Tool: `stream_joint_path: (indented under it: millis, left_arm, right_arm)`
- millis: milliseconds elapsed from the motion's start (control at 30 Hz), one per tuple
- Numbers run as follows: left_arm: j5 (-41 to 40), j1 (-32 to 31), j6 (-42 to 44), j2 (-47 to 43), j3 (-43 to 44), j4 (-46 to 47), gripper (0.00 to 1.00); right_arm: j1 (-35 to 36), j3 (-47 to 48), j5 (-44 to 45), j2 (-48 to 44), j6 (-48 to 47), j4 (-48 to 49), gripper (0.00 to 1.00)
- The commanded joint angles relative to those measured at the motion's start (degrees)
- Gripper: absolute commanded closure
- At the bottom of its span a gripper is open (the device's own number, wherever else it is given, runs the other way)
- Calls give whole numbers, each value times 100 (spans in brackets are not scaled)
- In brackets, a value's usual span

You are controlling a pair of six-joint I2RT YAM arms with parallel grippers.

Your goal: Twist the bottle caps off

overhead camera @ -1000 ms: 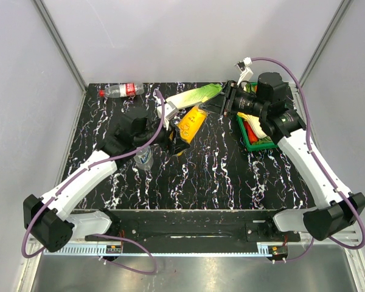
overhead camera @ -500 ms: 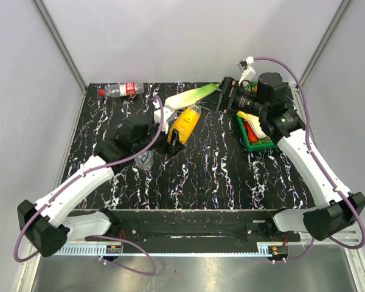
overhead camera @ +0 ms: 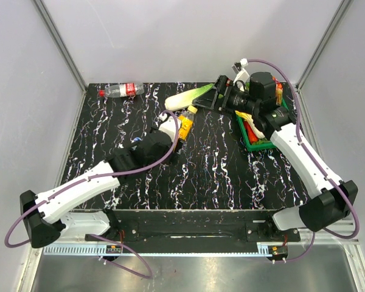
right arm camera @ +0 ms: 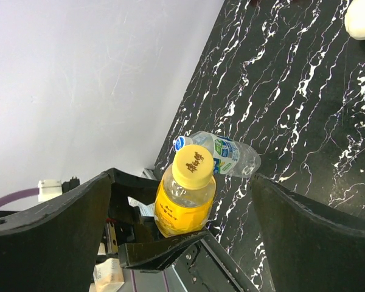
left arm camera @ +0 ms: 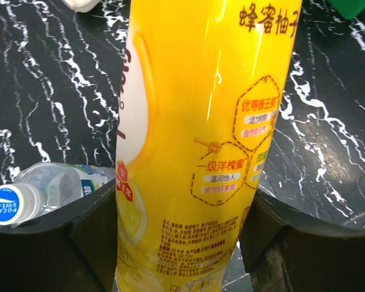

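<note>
Your left pincer (overhead camera: 174, 130) grips the yellow juice bottle (left arm camera: 194, 121) by its body. Your right pincer (right arm camera: 182, 182) gapes wide, the yellow cap (right arm camera: 193, 164) just ahead of it, untouched. The Pocari Sweat bottle (left arm camera: 55, 185) stands on the tabletop (left arm camera: 42, 79) beside your left pincer.

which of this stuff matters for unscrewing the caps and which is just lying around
For the job:
- yellow bottle with its yellow cap, gripped by the left gripper
- blue-white label bottle
- red label bottle
- right gripper, open

Just lying about:
- green basket and its contents
- green and white leafy item
</note>
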Motion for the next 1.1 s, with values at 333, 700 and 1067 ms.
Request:
stream_joint_path:
  millis: [333,700,1067]
  left_arm:
    - [-1624,-574,-333,653,893,-489,83]
    - [-1623,-724,-333,951,1069,-532,83]
    - [-1711,-750,-430,1084,1139,-708,84]
  right_arm:
    - [-31,-157,-213,410,469,726,11]
    - [-22,-26,-407,674,715,876,35]
    - [-22,-149,-398,534,724,876,50]
